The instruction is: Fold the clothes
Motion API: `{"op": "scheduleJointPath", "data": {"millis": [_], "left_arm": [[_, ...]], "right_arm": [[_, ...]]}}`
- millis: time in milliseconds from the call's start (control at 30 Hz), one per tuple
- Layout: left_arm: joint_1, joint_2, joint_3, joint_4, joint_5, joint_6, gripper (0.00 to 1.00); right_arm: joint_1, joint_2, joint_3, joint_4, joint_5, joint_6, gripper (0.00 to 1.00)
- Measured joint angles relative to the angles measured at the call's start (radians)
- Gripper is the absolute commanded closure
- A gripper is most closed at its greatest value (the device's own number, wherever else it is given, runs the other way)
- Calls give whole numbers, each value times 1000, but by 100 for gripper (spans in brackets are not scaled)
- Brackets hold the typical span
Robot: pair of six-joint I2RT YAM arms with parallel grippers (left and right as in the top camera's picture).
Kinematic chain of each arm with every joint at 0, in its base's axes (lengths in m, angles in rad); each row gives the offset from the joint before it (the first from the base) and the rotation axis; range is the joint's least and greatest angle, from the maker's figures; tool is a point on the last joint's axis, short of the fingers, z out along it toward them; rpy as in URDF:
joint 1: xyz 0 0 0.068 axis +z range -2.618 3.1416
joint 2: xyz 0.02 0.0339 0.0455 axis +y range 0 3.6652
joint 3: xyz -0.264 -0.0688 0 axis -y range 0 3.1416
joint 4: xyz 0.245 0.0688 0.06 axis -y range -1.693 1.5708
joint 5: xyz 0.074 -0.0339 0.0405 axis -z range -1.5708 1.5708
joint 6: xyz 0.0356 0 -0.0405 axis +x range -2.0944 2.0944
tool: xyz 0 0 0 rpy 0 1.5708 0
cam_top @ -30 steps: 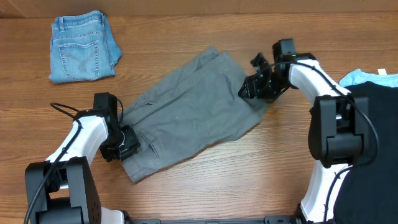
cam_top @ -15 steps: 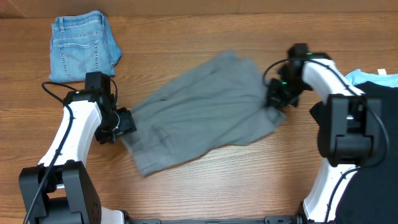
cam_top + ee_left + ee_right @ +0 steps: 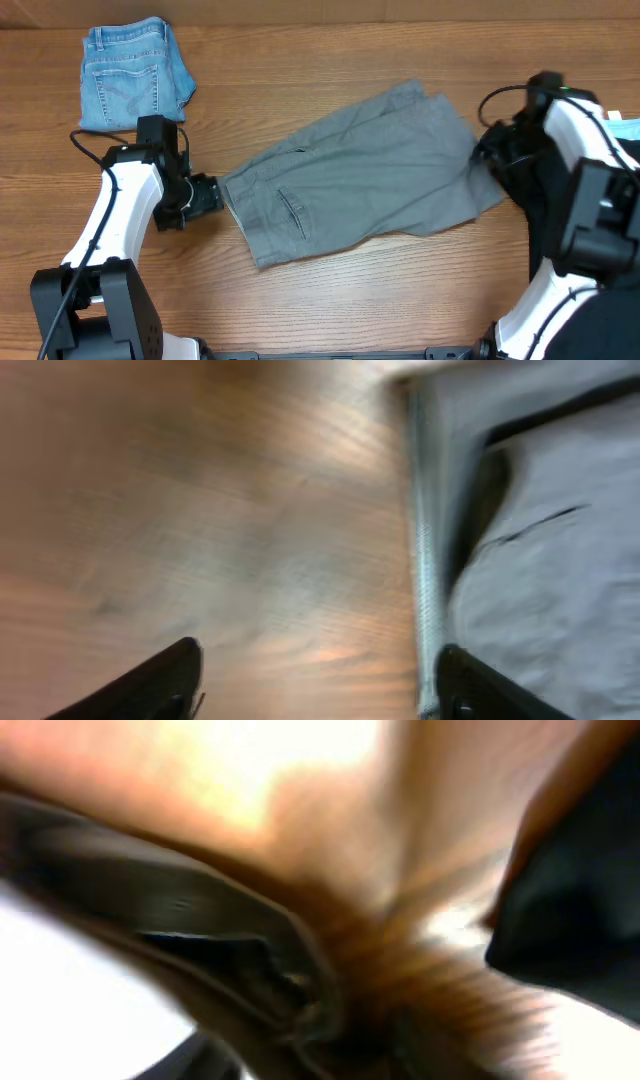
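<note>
The grey shorts (image 3: pixel 365 175) lie spread flat across the middle of the table, waistband to the left and legs to the right. A slit pocket (image 3: pixel 292 212) faces up. My left gripper (image 3: pixel 207 195) sits just left of the waistband. In the left wrist view it (image 3: pixel 320 660) is open over bare wood, and the waistband's edge (image 3: pixel 425 580) lies below the right finger (image 3: pixel 490 690). My right gripper (image 3: pixel 487 160) is at the shorts' right leg edge. The right wrist view is a motion blur, so its jaws show only dimly.
Folded blue denim shorts (image 3: pixel 135 75) lie at the back left. A light-blue garment (image 3: pixel 627 128) shows at the right edge behind the right arm. Bare wooden table (image 3: pixel 380 300) runs along the front.
The grey shorts slid to the right and spread flatter as the right gripper moved right. The left gripper stayed near its place and opened wider, with the waistband now beside it.
</note>
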Motion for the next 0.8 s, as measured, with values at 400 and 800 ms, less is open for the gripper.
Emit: {"op": "scheduleJointPath", "data": {"millis": [400, 800], "left_arm": [[0, 0, -14, 294, 212, 137, 8], [-19, 123, -16, 313, 275, 209, 50]], "right_arm": [[5, -293, 0, 42, -240, -145, 22], [54, -290, 0, 31, -296, -166, 26]]}}
